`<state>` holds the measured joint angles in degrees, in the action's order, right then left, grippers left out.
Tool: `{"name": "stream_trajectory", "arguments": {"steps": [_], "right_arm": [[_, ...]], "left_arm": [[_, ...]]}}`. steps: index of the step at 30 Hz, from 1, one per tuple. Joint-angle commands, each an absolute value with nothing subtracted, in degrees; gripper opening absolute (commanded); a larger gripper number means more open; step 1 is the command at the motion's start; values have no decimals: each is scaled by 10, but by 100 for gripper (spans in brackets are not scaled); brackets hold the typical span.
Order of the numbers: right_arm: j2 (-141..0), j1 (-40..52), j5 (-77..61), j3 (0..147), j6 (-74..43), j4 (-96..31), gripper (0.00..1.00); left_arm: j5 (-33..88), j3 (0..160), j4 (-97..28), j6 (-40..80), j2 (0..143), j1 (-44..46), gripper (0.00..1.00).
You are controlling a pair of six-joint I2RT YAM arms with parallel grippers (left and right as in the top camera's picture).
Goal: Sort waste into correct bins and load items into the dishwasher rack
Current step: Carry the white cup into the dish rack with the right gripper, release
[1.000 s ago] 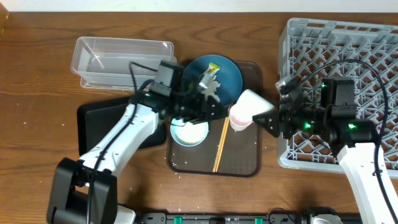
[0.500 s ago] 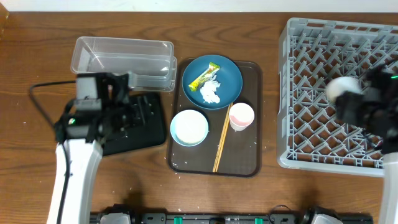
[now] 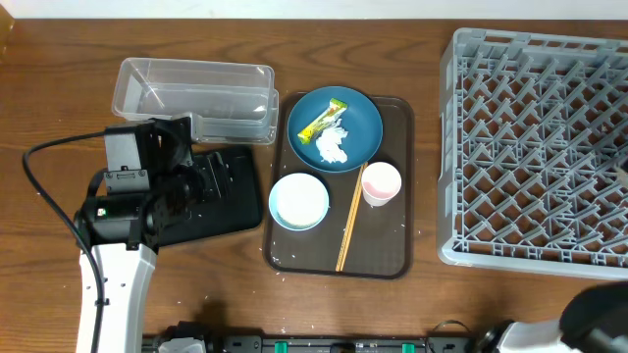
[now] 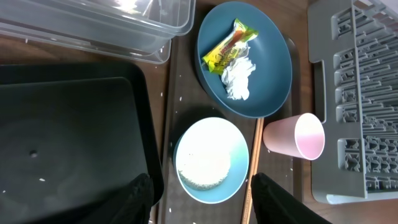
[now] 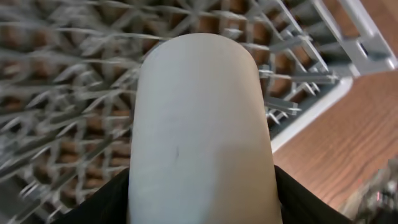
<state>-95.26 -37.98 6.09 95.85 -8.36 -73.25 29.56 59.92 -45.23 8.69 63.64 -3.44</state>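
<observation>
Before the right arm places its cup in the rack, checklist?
1. Right fingers shut on cup: ok.
2. Dishwasher rack behind cup: ok, its edge close by.
3. Cell it hangs over: cannot tell, blurred.
4. Left fingers open, holding nothing: ok.
5. Wrapper and tissue sorted: not ok, both on plate.
6. Second cup loaded: not ok, on serving tray.

This is a robot test bench dressed as a dining scene. A brown wooden table (image 3: 59,98) backs onto a bare white wall (image 3: 245,8). A white-and-black robot arm (image 3: 118,275) trails a black cable (image 3: 39,196), and a black mounting rail (image 3: 324,345) lines the front edge. On the table are a light-grey plastic lattice dishwasher rack (image 3: 535,44) and a dark-brown serving tray (image 3: 378,245) holding a round dark-blue plate (image 3: 365,123) and a small pinkish-white cup (image 3: 381,182).
</observation>
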Motion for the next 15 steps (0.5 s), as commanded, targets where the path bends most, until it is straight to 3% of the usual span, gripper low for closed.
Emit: {"name": "stream_trajectory", "arguments": {"steps": [1,11,15], "right_arm": [[-987,-417,73,972,-107,-729,1],[-1073,-483,66,972,-144,-724,10],[-1085,-496,46,972,-152,-710,33]], "left_arm": [[289,606,-454,76,637,-37,54],[289,606,-459,76,638,-37,54],[289,606,-462,76,640,-37,54]]}}
